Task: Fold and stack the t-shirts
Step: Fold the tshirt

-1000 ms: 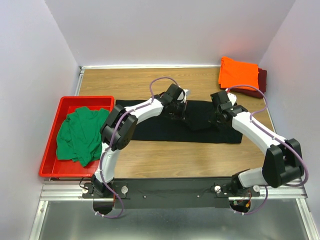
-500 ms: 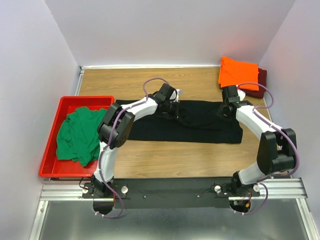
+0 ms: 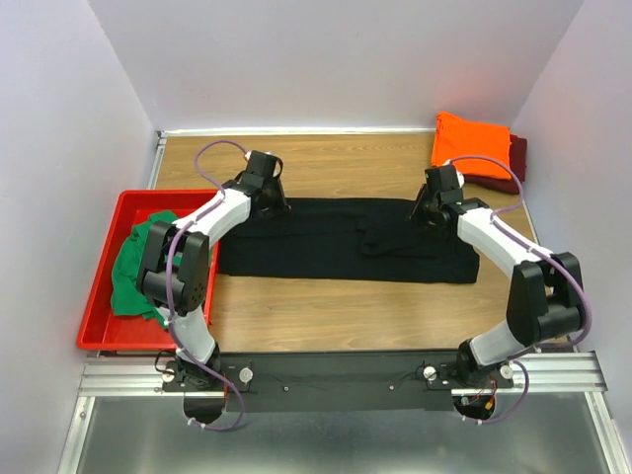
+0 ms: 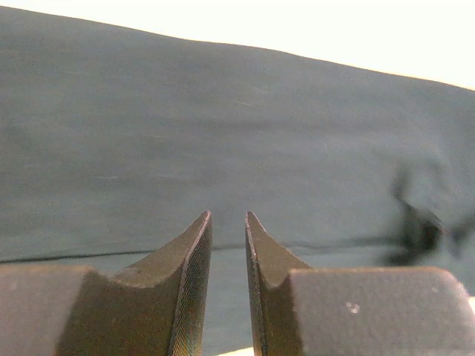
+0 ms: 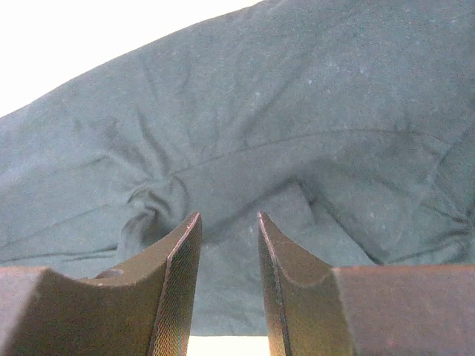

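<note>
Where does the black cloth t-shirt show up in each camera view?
Top external: black cloth t-shirt spread flat, mid-picture.
Left wrist: fills nearly the whole frame.
Right wrist: fills most of the frame, wrinkled.
Shared landmark: wooden table beyond the shirt's edge, a washed-out bright area at the top of both wrist views.

- Maroon shirt (image 3: 517,158): mostly covered by the orange shirt (image 3: 469,146) lying on it; only its right-hand strip shows.
- Green shirt (image 3: 133,275): right part hidden behind the left arm (image 3: 183,265), which also hides a stretch of the red tray (image 3: 168,195).
- Black shirt (image 3: 346,242): far corners hidden under both wrists from above; it runs past the side edges in both wrist views.
- Dark smear (image 4: 419,222): blurred, cannot be identified.
- Left gripper (image 4: 228,222), right gripper (image 5: 228,222): finger bases cut off at the lower edge.
</note>
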You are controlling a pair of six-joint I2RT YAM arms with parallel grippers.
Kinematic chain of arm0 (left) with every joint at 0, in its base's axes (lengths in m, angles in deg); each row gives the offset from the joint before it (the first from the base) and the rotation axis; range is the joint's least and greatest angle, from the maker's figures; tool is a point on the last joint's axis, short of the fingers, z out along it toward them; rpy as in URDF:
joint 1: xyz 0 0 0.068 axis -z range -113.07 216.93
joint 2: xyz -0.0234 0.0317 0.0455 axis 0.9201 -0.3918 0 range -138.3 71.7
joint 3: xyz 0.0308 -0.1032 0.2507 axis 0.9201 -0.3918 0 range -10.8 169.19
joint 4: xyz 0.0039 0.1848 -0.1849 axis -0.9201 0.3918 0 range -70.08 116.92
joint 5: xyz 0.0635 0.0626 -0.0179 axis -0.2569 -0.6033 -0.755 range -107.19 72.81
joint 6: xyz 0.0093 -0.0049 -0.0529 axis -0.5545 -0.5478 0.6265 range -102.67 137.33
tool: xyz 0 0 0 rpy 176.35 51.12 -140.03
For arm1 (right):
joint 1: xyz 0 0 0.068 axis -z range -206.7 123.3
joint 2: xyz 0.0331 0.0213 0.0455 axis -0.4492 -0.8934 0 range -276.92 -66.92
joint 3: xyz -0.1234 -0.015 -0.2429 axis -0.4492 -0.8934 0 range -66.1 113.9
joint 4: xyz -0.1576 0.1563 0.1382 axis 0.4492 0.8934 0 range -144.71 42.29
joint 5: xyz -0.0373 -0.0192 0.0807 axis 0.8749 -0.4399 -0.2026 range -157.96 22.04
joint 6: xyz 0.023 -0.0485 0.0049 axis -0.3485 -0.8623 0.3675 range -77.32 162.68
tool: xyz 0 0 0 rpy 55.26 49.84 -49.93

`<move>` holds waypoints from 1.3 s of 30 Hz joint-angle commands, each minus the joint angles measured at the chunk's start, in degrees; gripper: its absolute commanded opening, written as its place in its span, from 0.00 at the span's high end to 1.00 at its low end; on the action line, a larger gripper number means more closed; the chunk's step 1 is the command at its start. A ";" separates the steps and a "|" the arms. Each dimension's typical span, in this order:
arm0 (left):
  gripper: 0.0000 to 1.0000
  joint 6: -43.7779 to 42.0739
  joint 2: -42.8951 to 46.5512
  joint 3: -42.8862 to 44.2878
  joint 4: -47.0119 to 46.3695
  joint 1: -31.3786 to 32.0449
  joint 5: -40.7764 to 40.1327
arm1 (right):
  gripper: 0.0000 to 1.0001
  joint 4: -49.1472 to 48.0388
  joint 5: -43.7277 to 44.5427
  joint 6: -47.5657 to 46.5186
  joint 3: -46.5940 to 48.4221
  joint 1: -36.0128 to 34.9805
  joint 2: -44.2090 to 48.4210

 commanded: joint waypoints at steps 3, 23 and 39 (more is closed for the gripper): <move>0.68 2.02 -0.59 -3.22 2.87 -0.39 -9.47 | 0.55 -4.09 0.24 3.40 -2.73 0.20 -4.93; 0.69 4.13 2.30 -8.60 -0.92 1.64 -9.38 | 0.53 -6.99 1.12 2.44 -10.82 19.44 -6.96; 0.61 3.34 -1.47 0.01 1.46 -5.04 -13.25 | 0.50 -4.18 -4.24 -1.78 -6.87 12.17 4.65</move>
